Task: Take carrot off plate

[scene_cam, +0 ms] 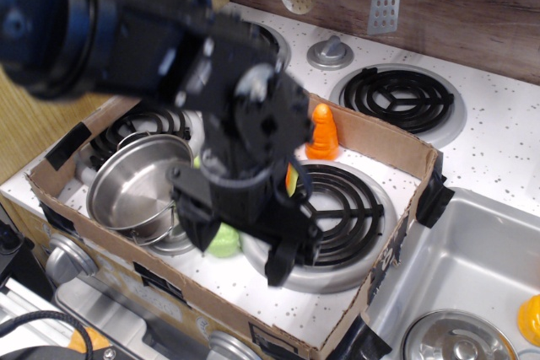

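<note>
My gripper [238, 246] is blurred and hangs over the middle of the cardboard tray, between the steel pot and the front burner. Its two black fingers [283, 260] stand apart, so it looks open with nothing between them. Under it, a light-green vegetable shows between the fingers and a bit of the lime-green plate [224, 242] beside the pot; the arm hides the rest. A small orange sliver that may be the carrot [292, 181] shows at the right side of the gripper body. The rest of the carrot is hidden, so I cannot tell how it lies.
A steel pot [135, 185] stands at the tray's left. A stubby orange ridged cone [321, 132] stands by the tray's back wall [380, 137]. The black coil burner [342, 208] lies right of the gripper. A sink [472, 284] is at the far right.
</note>
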Controlling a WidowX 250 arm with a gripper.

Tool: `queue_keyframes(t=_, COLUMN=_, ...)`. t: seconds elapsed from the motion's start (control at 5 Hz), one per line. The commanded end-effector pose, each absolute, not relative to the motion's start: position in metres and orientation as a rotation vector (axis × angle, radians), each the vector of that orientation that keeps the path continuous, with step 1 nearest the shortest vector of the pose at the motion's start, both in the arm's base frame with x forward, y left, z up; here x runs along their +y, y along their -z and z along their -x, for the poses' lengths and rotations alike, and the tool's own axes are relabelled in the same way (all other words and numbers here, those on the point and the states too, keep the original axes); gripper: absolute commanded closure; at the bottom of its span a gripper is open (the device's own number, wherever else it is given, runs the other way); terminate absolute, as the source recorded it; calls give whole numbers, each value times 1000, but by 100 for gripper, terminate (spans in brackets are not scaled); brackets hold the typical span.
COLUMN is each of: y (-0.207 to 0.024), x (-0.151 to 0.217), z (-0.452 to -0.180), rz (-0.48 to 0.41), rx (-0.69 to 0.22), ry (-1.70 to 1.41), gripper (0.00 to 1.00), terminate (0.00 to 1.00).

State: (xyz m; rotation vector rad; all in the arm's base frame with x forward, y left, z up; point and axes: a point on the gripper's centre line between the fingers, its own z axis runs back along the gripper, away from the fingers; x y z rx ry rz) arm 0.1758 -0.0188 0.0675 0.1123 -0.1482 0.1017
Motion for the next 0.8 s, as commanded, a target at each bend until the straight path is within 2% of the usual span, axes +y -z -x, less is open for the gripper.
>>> queue_keyframes(t=0.0, y=-114, x=-4, z=-217, rz=-166, rx=-198, ry=-97, gripper=0, terminate=0)
queue_keyframes(t=0.2, y=-118, x=-3, z=-242, rz=-170, rx=-195, ry=-93, gripper=0, terminate=0)
queue_keyframes(t=0.6, y=-97, x=-1, z=-266, rz=-143, rx=-175, ry=-78, gripper=0, terminate=0)
